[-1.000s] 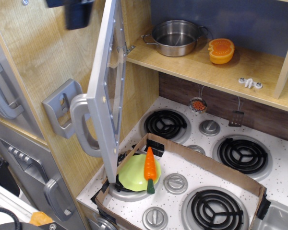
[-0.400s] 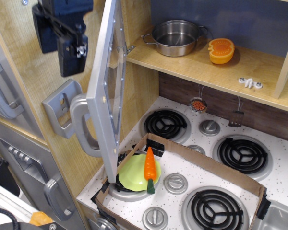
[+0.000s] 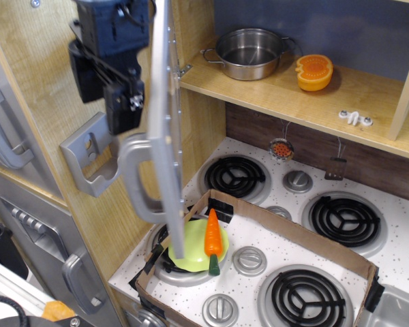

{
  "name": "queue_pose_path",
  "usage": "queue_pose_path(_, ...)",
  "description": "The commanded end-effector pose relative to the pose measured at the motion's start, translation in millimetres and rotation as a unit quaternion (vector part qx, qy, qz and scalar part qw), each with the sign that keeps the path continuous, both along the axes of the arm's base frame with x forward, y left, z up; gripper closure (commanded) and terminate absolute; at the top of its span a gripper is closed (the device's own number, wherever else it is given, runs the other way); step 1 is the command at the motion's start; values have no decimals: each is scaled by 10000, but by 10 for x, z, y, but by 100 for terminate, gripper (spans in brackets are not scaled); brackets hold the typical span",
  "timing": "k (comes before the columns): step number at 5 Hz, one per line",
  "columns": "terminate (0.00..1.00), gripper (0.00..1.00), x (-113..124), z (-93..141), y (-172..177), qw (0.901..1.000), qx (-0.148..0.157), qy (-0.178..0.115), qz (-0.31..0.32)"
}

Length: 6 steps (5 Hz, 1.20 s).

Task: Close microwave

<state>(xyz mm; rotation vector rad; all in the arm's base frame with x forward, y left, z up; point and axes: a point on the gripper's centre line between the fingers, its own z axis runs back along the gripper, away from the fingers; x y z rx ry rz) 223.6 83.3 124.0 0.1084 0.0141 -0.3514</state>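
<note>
Microwave (image 3: 165, 129) door ajar, edge-on; gripper (image 3: 123, 112) just left of it, pincer state can't tell. Carrot (image 3: 212, 235) on green plate (image 3: 187, 246) near counter's front-left corner.

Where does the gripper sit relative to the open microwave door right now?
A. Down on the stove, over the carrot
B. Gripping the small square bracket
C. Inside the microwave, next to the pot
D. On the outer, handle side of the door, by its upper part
D: the gripper hangs on the outer, handle side of the microwave door, level with its upper part and above the handle.
</note>
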Motion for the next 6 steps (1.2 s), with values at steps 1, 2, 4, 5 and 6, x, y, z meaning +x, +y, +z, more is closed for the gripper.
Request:
queue_pose_path(1,0,0,147,-234,-152,9978,-505,-438,49)
queue_pose_path(2,0,0,293,-299,-319,9933,-714,-911,53)
queue_pose_path(4,0,0,725,-472,-640,9815,-1119,-1497,-424)
queue_pose_path(5,0,0,901,-425,-769,9779,-1169,-1597,-672)
queue_pose_path(6,0,0,1040,-393,-869,9743,-1187,-1731,-815)
